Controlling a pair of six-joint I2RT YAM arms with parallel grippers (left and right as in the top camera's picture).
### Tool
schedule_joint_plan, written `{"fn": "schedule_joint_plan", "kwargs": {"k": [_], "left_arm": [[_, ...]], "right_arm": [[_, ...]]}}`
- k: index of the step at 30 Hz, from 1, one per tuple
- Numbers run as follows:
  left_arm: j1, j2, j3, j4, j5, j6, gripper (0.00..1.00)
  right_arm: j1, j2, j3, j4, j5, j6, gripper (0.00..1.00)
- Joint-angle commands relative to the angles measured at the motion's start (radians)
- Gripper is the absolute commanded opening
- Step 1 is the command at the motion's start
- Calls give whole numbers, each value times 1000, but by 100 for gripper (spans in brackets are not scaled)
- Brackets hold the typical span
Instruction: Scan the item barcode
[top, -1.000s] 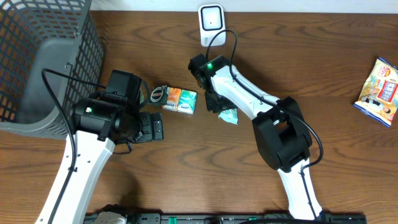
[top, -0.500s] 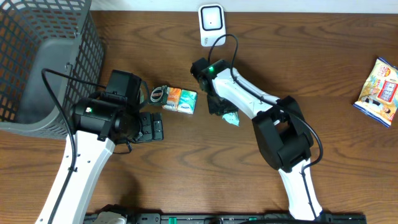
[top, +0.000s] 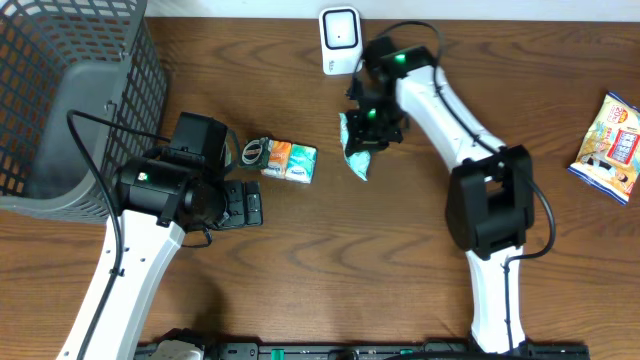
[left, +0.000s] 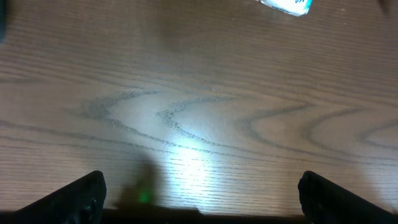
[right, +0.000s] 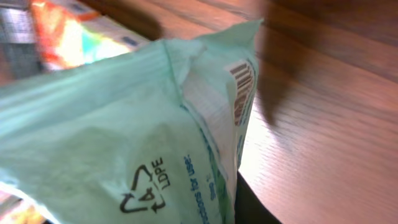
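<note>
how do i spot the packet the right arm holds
Start at the white scanner at top centre of the overhead view. Just below it is the mint-green packet. Unlike the orange-and-teal pack to its left, it is plain pale green, with a barcode by its seam.

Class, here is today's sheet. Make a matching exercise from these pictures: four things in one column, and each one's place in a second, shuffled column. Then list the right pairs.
Things:
1. grey basket
2. white scanner
3. pale green packet
4. snack bag

Places, as seen in the overhead view:
A. far right side
B. gripped by the right gripper
C. top left corner
D. top edge, near the middle

Pairs: 1-C, 2-D, 3-B, 4-A
</note>
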Motion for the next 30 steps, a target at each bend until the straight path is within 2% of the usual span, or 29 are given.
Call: {"fn": "schedule_joint_plan", "kwargs": {"k": [1, 4, 9, 12, 14, 18, 21, 26, 30], "left_arm": [[4, 3, -4, -3, 9, -9, 98], [4, 3, -4, -2, 9, -9, 98], [4, 3, -4, -3, 9, -9, 98], [4, 3, -4, -3, 9, -9, 98], [4, 3, -4, -3, 9, -9, 98], [4, 3, -4, -2, 9, -9, 98], [4, 3, -4, -3, 9, -9, 97], [4, 3, -4, -2, 9, -9, 98], [4, 3, -4, -3, 9, -9, 98]], "right_arm": [[-42, 0, -127, 54, -326, -135, 13], [-71, 0, -251, 154, -430, -144, 18], [-135, 0, -373, 254, -440, -109, 22], [-193, -1, -370, 238, -409, -109, 31], [-233, -6, -342, 190, -375, -110, 38], [-290, -14, -242, 51, -252, -111, 42], [-307, -23, -138, -69, -127, -120, 49], [-269, -73, -15, -217, 4, -145, 54], [-196, -146, 8, -237, 67, -144, 58]]}}
